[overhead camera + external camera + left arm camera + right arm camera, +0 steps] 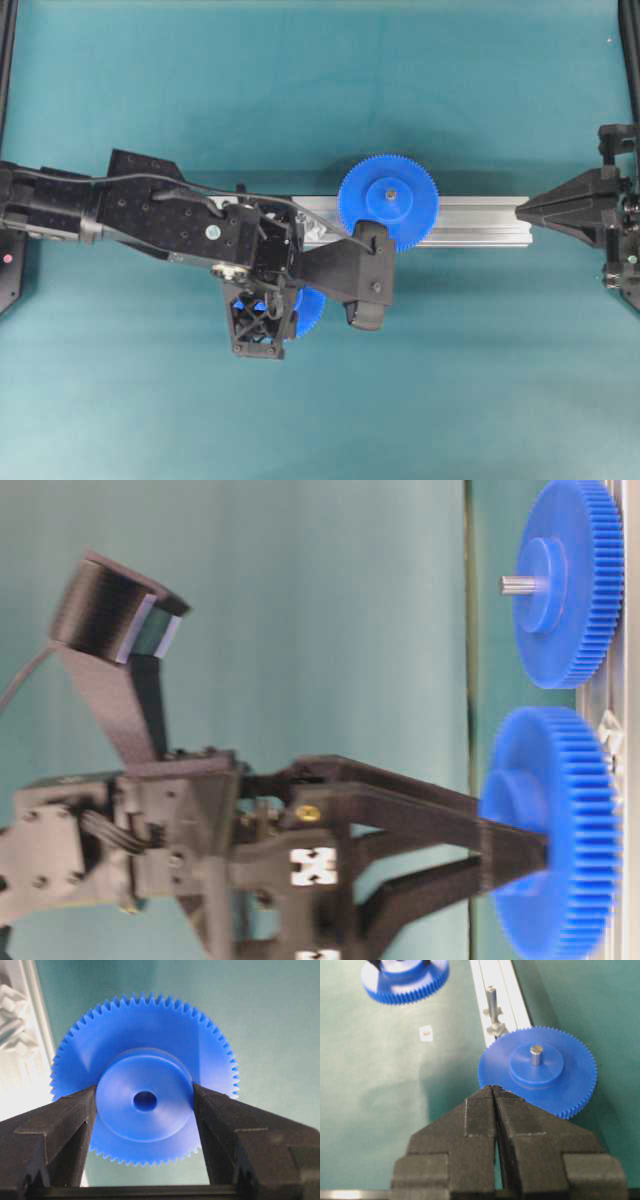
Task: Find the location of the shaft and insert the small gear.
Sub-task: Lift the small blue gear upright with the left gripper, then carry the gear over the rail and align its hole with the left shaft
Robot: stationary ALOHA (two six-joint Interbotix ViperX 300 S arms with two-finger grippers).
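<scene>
My left gripper [144, 1100] is shut on the small gear [145, 1095], a blue toothed wheel, with one finger on each side of its raised hub. In the overhead view this gear [308, 310] peeks out below my left wrist, just in front of the rail. The shaft [491, 997], a thin silver pin on a faceted base, stands on the rail beyond the large gear; the small gear [405, 977] lies to its left. My right gripper [492, 1089] is shut and empty, its tip [530, 210] at the rail's right end.
A ribbed aluminium rail [470, 220] lies across the middle of the teal mat. The larger blue gear [388, 200] sits on it with a grey pin [536, 1054] through its hub. A small white tag [425, 1033] lies on the mat.
</scene>
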